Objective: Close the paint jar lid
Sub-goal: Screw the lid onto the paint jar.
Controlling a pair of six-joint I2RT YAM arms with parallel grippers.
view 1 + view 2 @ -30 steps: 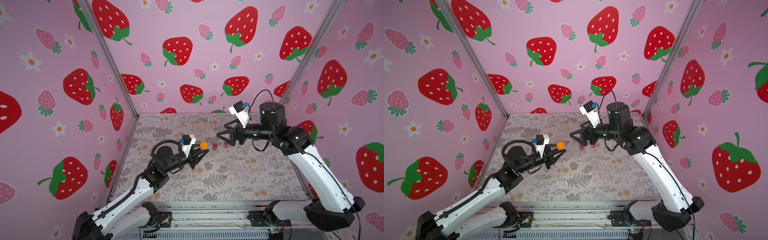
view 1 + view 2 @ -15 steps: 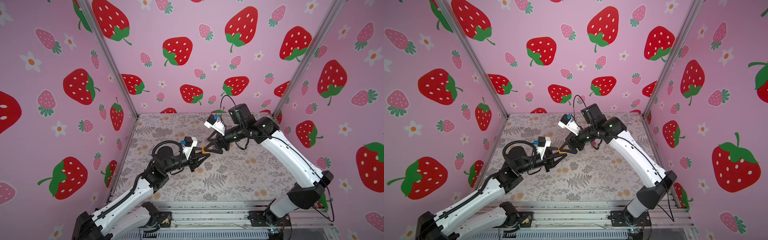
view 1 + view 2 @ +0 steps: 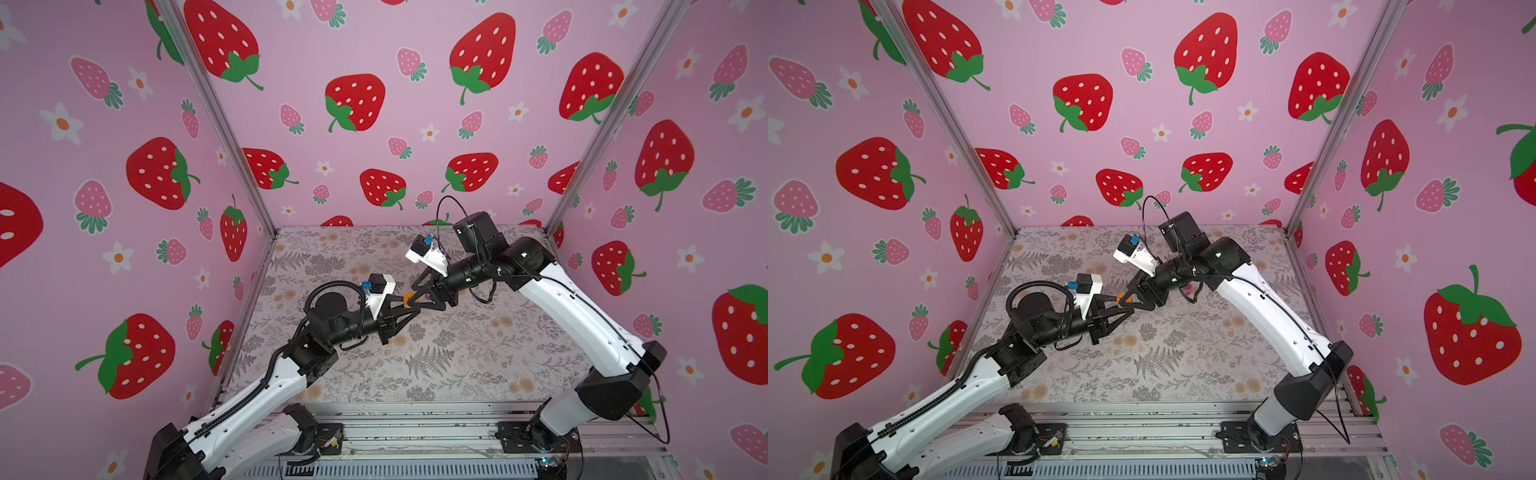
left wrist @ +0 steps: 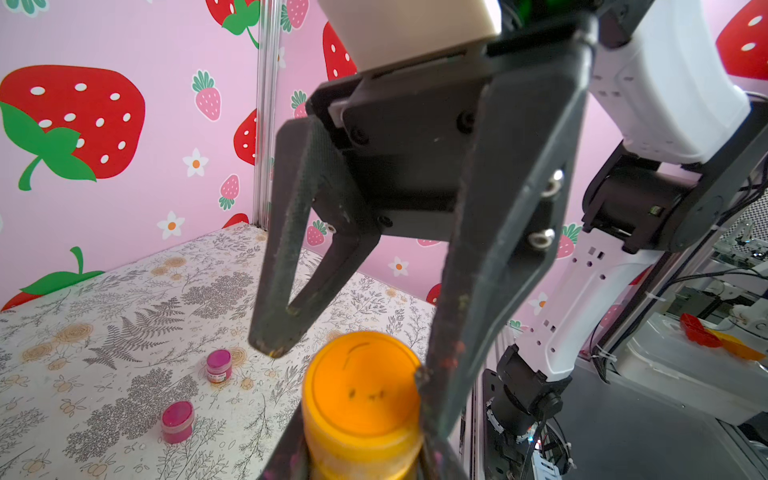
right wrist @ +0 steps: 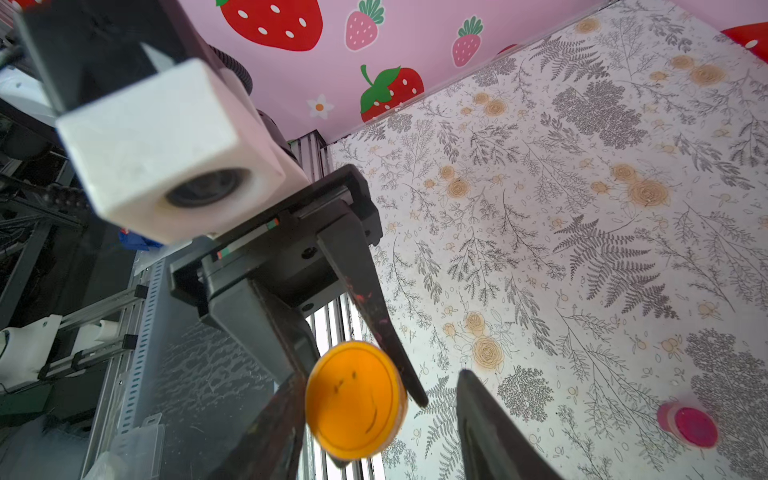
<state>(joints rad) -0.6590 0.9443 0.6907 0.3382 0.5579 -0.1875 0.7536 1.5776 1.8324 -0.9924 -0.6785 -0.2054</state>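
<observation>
My left gripper [image 3: 408, 306] [image 4: 360, 415] is shut on a small orange paint jar [image 3: 409, 300] [image 3: 1122, 300] [image 4: 361, 399] and holds it above the floral table, near the middle. The jar's orange lid [image 5: 355, 399], marked with thin black lines, sits on top and faces the right wrist camera. My right gripper [image 3: 416, 296] [image 5: 380, 374] meets it from the far side, its jaws either side of the lid. One finger [image 5: 278, 432] lies against the lid's edge. The other finger [image 5: 490, 432] stands a clear gap away, so this gripper is open.
Two small magenta paint jars [image 4: 219, 365] [image 4: 178, 419] stand on the floral table [image 3: 457, 365] behind the arms; the right wrist view shows one [image 5: 692, 424]. Pink strawberry walls [image 3: 374, 104] close the back and both sides. A metal rail [image 3: 415, 428] runs along the front.
The right arm has swung from the back right down to the jar, and its jaws have narrowed around the lid. The left arm has held the jar still.
</observation>
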